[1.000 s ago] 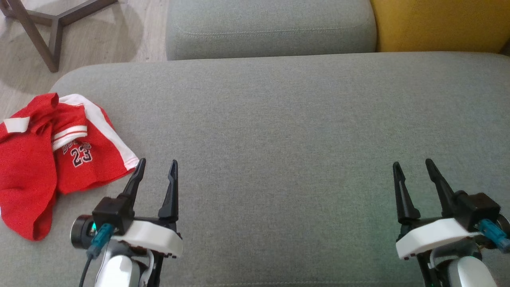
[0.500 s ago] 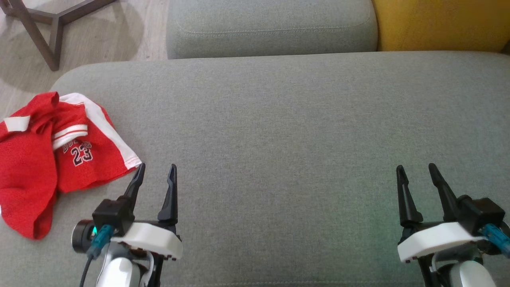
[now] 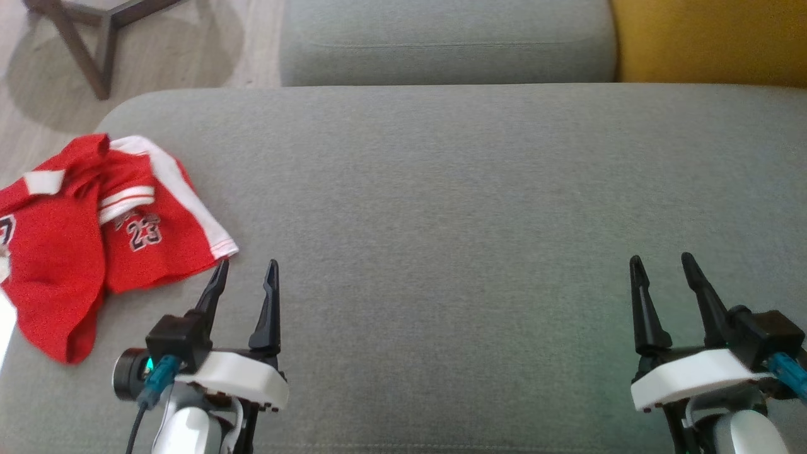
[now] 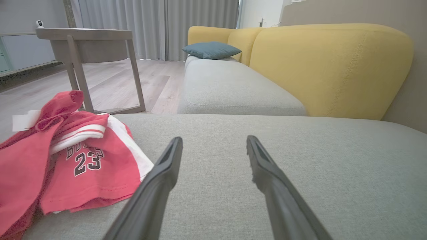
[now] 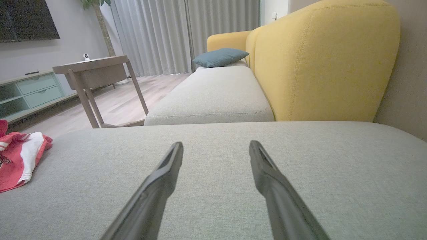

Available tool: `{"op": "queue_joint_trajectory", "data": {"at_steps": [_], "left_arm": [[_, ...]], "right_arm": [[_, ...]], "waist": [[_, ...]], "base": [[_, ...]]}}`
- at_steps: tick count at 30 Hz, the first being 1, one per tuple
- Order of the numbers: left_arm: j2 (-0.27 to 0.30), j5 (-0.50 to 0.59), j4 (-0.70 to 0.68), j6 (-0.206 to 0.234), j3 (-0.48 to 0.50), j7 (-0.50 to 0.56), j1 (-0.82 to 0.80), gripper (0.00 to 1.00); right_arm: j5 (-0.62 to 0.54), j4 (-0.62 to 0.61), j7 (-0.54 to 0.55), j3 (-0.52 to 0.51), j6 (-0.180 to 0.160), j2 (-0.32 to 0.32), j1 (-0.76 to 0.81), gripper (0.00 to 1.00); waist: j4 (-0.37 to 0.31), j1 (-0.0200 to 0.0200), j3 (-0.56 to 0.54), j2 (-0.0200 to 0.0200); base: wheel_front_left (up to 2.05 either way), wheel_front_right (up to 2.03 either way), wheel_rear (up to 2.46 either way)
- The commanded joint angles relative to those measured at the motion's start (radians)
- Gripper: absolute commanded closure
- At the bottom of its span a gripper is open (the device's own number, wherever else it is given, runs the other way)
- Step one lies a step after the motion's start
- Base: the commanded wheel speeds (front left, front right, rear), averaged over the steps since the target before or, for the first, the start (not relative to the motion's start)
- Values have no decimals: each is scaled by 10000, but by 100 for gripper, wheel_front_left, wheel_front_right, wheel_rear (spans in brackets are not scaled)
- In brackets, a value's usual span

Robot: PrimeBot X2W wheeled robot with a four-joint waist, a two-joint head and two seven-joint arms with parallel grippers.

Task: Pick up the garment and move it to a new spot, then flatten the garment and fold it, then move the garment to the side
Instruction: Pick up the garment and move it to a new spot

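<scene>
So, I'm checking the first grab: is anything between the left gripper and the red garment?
Nothing visible: the open left gripper sits just right of the red garment, with only grey cushion between them.

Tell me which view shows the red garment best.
The head view: the red garment lies nearly whole on the grey cushion. The left wrist view has it closer but cropped; the right wrist view catches one end.

Head view down onto grey cushion (image 3: 441, 189), wrist views low along it
</scene>
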Motion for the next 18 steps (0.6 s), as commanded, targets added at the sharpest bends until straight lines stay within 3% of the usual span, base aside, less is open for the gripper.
{"op": "queue_joint_trajectory", "data": {"at_steps": [1, 18], "left_arm": [[84, -21, -266, 80, 306, -124, -529, 0], [83, -128, -364, 175, 793, -124, -644, 0]], "right_arm": [[30, -406, -43, 196, 77, -37, -307, 0], [16, -878, 173, 625, 77, -35, -454, 0]], "waist": [[173, 0, 37, -1], [2321, 0, 257, -1]], "base": [[0, 0, 0], [0, 0, 0]]}}
